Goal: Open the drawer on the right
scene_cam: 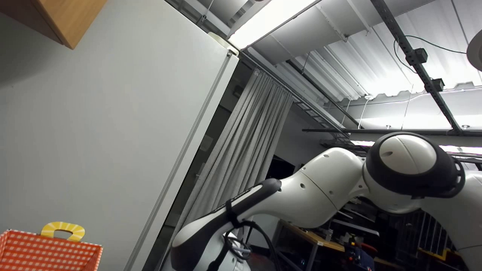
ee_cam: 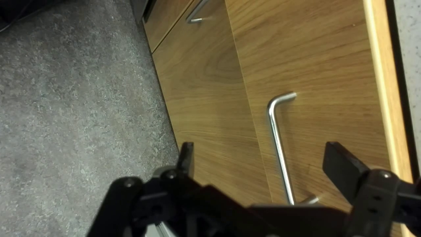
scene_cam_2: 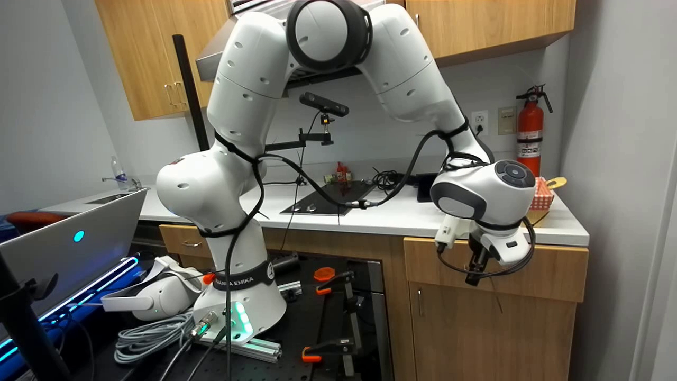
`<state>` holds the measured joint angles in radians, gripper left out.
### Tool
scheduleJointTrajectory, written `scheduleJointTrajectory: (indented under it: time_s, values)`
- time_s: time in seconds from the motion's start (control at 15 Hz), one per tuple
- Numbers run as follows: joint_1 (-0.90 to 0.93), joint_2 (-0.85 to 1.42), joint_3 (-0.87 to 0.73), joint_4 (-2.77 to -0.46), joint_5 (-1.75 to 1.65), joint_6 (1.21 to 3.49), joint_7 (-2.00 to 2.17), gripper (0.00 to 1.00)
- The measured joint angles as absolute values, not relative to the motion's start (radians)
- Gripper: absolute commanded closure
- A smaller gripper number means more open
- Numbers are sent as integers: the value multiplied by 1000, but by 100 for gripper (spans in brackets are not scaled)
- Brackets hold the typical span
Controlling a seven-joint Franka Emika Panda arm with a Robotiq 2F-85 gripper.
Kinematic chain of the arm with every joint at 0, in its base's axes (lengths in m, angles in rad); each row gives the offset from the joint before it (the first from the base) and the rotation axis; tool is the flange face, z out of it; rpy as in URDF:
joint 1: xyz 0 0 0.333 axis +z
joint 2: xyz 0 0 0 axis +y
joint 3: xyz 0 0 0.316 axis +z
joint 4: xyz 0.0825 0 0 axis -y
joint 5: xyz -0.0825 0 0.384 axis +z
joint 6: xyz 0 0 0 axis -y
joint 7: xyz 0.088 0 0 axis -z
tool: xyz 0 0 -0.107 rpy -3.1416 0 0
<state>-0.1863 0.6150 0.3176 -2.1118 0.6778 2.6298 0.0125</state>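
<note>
Hanging in front of the wooden drawer [scene_cam_2: 555, 270], the robot's gripper [ee_cam: 260, 151] has its two black fingers [ee_cam: 342, 168] spread wide apart. In the wrist view, the shiny drawer handle [ee_cam: 279, 144] shows between them, with room on both sides. The drawer is just under the front edge of the long white counter [scene_cam_2: 391, 218], by its front right corner. A thin dark gap runs along the top of the drawer, and I cannot tell if it is pushed all the way in. Below it is a wooden door [scene_cam_2: 492, 338].

On the counter, near the same corner, is a red checked box [scene_cam_2: 542, 198] with a yellow handle [scene_cam_2: 556, 183]. Both exterior views show it. A red fire extinguisher [scene_cam_2: 530, 124] is on the wall close to the back right corner. A flat black stove top [scene_cam_2: 354, 193] sits near the middle of the front edge, and a small sink [scene_cam_2: 108, 198] is at the left end. The robot's white base [scene_cam_2: 267, 312] stands on a black table [scene_cam_2: 296, 368], with a white headset [scene_cam_2: 166, 296] close beside it.
</note>
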Motion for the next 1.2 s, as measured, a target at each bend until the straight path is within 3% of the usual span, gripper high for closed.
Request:
scheduleJointTrajectory:
  time_s: [1.2]
  values:
    - [-128, 680, 289, -2062, 678, 2657, -110, 0]
